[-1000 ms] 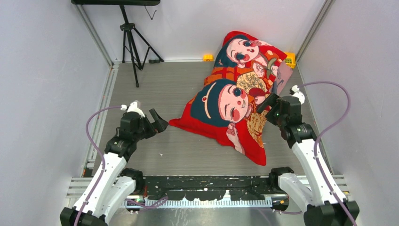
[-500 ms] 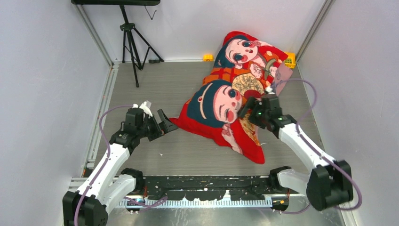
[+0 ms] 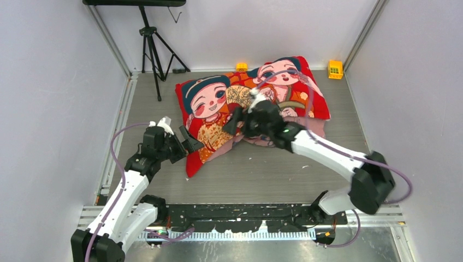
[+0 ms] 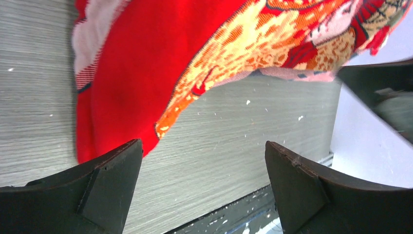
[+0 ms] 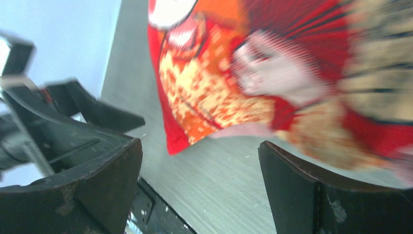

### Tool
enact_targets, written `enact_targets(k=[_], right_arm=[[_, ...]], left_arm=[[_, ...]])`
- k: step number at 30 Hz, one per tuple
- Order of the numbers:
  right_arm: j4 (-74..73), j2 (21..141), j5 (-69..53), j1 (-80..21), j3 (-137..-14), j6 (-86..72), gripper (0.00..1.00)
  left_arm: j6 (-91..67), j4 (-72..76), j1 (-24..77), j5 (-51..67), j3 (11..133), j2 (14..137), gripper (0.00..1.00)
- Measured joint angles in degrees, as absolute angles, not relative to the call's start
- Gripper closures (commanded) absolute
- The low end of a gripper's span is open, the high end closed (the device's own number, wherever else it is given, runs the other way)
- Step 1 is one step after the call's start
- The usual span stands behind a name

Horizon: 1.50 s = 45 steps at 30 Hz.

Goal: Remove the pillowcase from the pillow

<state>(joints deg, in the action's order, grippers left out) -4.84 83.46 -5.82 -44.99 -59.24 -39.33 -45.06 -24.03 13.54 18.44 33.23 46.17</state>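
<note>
The red pillowcase (image 3: 256,98) with cartoon children lies on the grey table, filled out; the white pillow is hidden inside it. Its pinkish-grey inside shows along the near edge. My left gripper (image 3: 188,144) is open and empty beside the cover's near left corner. In the left wrist view the gripper (image 4: 203,161) is above bare table, with the red corner (image 4: 126,87) just past the left fingertip. My right gripper (image 3: 235,123) is open and empty over the cover's near edge. In the right wrist view the gripper (image 5: 199,161) hovers above the table, with the cover (image 5: 234,83) ahead.
A black tripod (image 3: 153,49) stands at the back left. Two yellow blocks (image 3: 335,69) (image 3: 241,66) sit by the back wall. White walls close in both sides. The two grippers are close together; the left one shows in the right wrist view (image 5: 73,112).
</note>
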Motion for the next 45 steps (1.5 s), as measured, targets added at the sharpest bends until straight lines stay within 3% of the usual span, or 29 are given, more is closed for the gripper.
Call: enact_targets(k=[4, 10, 16, 23, 25, 27, 28, 29, 30, 31, 32, 33, 34, 45], right_arm=[[-9.5, 71.6, -3.6, -34.1, -56.4, -39.6, 0.01], [-19.2, 59.2, 0.6, -16.8, -50.0, -41.6, 0.00], [-23.1, 59.7, -2.8, 1.5, -45.8, -45.3, 0.00], [-17.0, 68.1, -9.5, 10.2, -44.4, -50.2, 0.03], [-14.5, 72.1, -11.0, 10.9, -44.9, -51.3, 0.08], [-12.7, 75.2, -12.1, 11.0, -45.6, -52.0, 0.16], [-11.6, 76.5, -12.4, 11.0, -46.0, -52.4, 0.22], [-10.7, 77.4, -12.7, 11.0, -46.5, -52.7, 0.31], [-9.9, 78.0, -12.9, 11.0, -46.9, -52.9, 0.43], [-9.1, 78.3, -13.2, 11.0, -47.2, -53.0, 0.66], [-8.4, 78.5, -13.4, 11.0, -47.5, -53.1, 0.85], [-7.6, 78.7, -13.6, 11.0, -47.9, -53.0, 0.96], [-7.0, 78.8, -13.8, 11.0, -48.5, -53.2, 0.99], [-15.0, 72.6, -12.1, 11.0, -58.5, -49.8, 1.00]], left_arm=[[-47.0, -24.2, 13.5, 14.2, 32.6, 44.8, 0.00], [-51.2, -21.0, 13.5, 13.0, 27.5, 44.6, 0.00], [-55.6, -19.3, 13.5, 11.5, 23.9, 48.7, 0.02], [-60.7, -10.8, 13.5, 12.1, 18.3, 53.4, 0.06], [-61.2, -8.1, 13.5, 12.2, 18.3, 55.0, 0.09], [-61.5, -4.9, 13.5, 12.6, 18.3, 57.3, 0.22], [-61.8, -3.5, 13.5, 12.9, 18.3, 58.2, 0.35], [-61.9, -2.0, 13.5, 13.0, 18.3, 59.3, 0.62], [-62.1, -0.5, 13.5, 13.2, 18.3, 60.5, 0.83], [-62.2, 1.0, 13.5, 13.5, 18.3, 61.8, 0.96], [-62.1, 2.0, 13.5, 13.6, 18.3, 62.6, 1.00], [-61.6, 2.9, 13.5, 13.7, 18.4, 63.3, 1.00], [-60.8, 2.9, 13.4, 13.7, 18.7, 63.5, 1.00], [-48.4, -15.3, 12.5, -0.2, 37.5, 47.6, 1.00]])
